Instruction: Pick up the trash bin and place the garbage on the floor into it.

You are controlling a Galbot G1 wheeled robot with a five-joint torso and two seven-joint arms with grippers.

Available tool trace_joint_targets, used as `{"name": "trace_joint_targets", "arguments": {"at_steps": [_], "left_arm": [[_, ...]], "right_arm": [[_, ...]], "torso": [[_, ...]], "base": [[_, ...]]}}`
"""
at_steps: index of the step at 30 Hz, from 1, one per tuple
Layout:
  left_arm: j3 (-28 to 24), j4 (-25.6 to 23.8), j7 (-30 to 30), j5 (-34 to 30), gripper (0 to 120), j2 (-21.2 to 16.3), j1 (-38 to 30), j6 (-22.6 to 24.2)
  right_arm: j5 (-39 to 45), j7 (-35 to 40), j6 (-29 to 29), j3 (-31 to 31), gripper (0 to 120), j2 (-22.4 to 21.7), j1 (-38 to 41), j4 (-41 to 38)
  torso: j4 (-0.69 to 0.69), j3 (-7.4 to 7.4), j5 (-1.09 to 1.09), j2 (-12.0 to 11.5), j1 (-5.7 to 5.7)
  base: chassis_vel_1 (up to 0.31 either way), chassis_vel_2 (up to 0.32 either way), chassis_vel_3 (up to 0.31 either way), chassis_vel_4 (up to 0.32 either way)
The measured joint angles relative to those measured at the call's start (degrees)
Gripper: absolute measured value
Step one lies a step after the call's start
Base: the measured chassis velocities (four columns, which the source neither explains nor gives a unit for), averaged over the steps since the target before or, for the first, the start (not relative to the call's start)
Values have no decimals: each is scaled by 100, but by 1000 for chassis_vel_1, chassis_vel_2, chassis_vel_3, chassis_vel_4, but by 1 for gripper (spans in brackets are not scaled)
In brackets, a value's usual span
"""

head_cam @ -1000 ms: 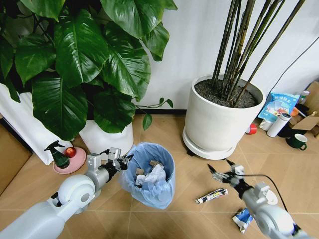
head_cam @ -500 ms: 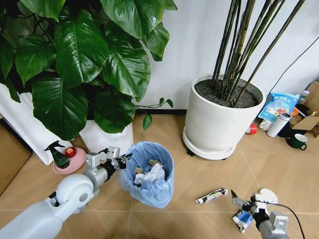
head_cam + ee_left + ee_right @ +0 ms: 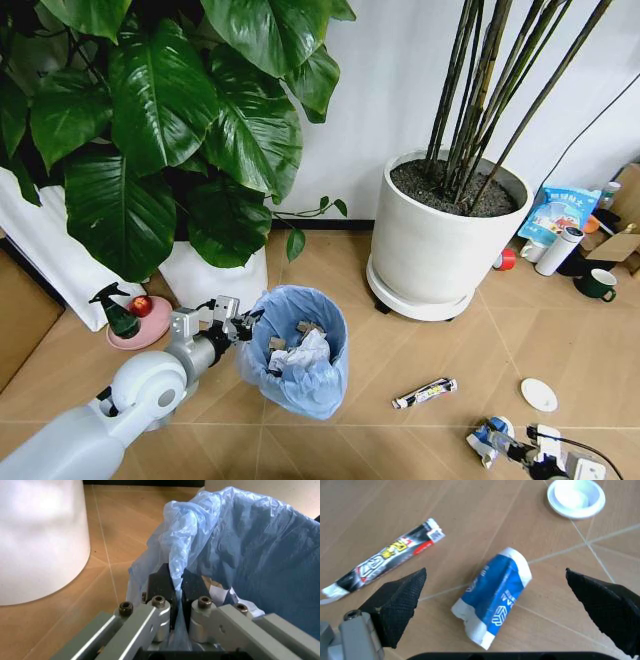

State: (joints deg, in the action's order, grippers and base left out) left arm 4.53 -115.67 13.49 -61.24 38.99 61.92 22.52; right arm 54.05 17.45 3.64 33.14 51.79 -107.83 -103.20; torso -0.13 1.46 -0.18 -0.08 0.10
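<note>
A: Right gripper (image 3: 520, 452), head view: low over the floor (image 3: 560, 340), right of the trash bin (image 3: 300, 350), at the blue-white packet (image 3: 487, 438). Left gripper (image 3: 238, 325) grips the bin's left rim, arm reaching forward.

B: Left wrist view?

A: Fingers (image 3: 161, 583) pressed together on the light-blue bag (image 3: 250, 547) at the rim.

B: Right wrist view?

A: Fingers (image 3: 400, 603) spread wide, packet (image 3: 495, 596) centred between and below them, long axis crossing the gap at a slant. Tube (image 3: 382, 566) and white lid (image 3: 576, 497) lie beyond. Right arm nearer; wrist pitched down.
</note>
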Motion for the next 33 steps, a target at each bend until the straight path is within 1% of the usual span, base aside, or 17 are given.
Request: {"name": "trace_joint_targets", "arguments": {"at_steps": [3,10,13,17,19,21,22,25,26,27,28,29,30,33], "left_arm": [[9,-7,24,-3,0,-8,8,0],[24,-8,41,-19,0,-14,8,0],[41,-5,51,-30,0,-15,7,0],[46,-3,58,-35,0,-15,8,0],[58,-3,72,-58,0,-27,8,2],[62,-3,82,-75,0,-42,8,4],[62,-3,82,-75,0,-42,8,4],[69,11,85,-93,0,-42,6,5],[69,11,85,-93,0,-42,6,5],[73,16,87,-96,0,-41,6,5],[77,16,87,-98,0,-39,7,5],[79,18,87,-101,0,-37,8,5],[79,18,87,-101,0,-37,8,5],[89,28,87,-109,0,-27,9,5]], "right_arm": [[287,0,75,-32,100,27,164,230],[564,71,185,-110,100,36,309,376],[883,192,329,-249,100,30,529,555],[1019,243,385,-347,100,27,693,704],[1197,279,452,-482,100,1,914,911],[1266,282,479,-581,93,-11,1059,1034],[1266,282,479,-581,93,-11,1059,1034],[1326,283,506,-769,80,-6,1309,1236],[1326,283,506,-769,80,-6,1309,1236],[1337,283,525,-846,73,-5,1394,1315],[1347,283,533,-888,70,-5,1441,1349],[1363,283,545,-929,65,-5,1490,1379],[1363,283,545,-929,65,-5,1490,1379],[1406,287,580,-1035,50,-8,1596,1454]], "torso": [[1,0,0,0,0],[0,0,1,0,0],[1,0,0,0,1],[0,0,0,-1,1],[0,0,0,-1,1],[1,0,0,-1,1],[1,0,0,-1,1],[0,0,0,-1,1],[0,0,0,-1,1],[0,0,0,-1,1],[0,0,0,-1,1],[0,0,0,-1,1],[0,0,0,-1,1],[0,0,0,-1,1]], "base": [[0,0,0,0],[0,0,0,0],[0,0,0,0],[0,0,0,0],[0,0,0,0],[0,0,0,0],[0,0,0,0],[0,0,0,0],[0,0,0,0],[0,0,0,0],[0,0,0,0],[0,0,0,0],[0,0,0,0],[0,0,0,0]]}}
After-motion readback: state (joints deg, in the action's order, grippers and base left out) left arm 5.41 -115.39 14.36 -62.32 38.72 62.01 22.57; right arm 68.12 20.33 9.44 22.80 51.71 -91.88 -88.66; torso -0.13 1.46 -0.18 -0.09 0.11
